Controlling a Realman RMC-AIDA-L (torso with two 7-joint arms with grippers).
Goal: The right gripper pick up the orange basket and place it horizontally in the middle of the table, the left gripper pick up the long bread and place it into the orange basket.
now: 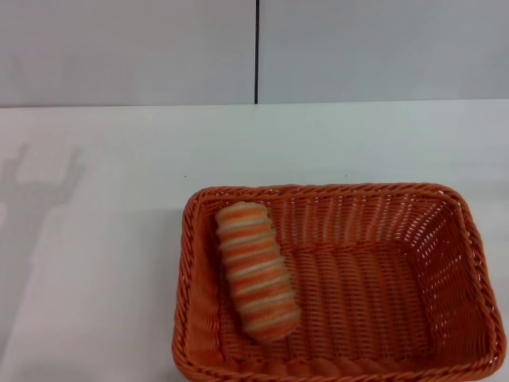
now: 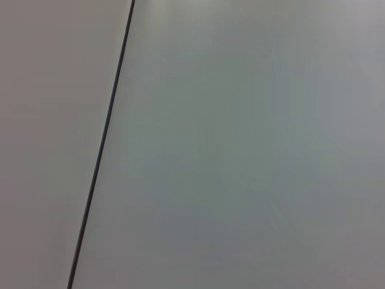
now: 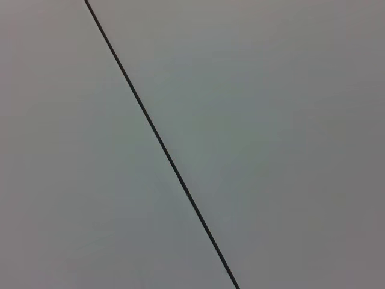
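Note:
The orange basket point(image 1: 358, 278) lies lengthwise across the near middle and right of the white table point(image 1: 119, 239) in the head view. Its near rim runs along the bottom edge of that view. Inside it, at its left end, lies the long bread point(image 1: 256, 269) with orange and cream stripes, slanting from the far wall toward the near one. Neither gripper shows in any view. Both wrist views show only a plain grey wall with a thin dark seam.
A grey wall point(image 1: 127, 48) with a vertical dark seam point(image 1: 257, 48) stands behind the table. A faint shadow of an arm point(image 1: 36, 199) falls on the tabletop at the left. Bare tabletop lies left of and behind the basket.

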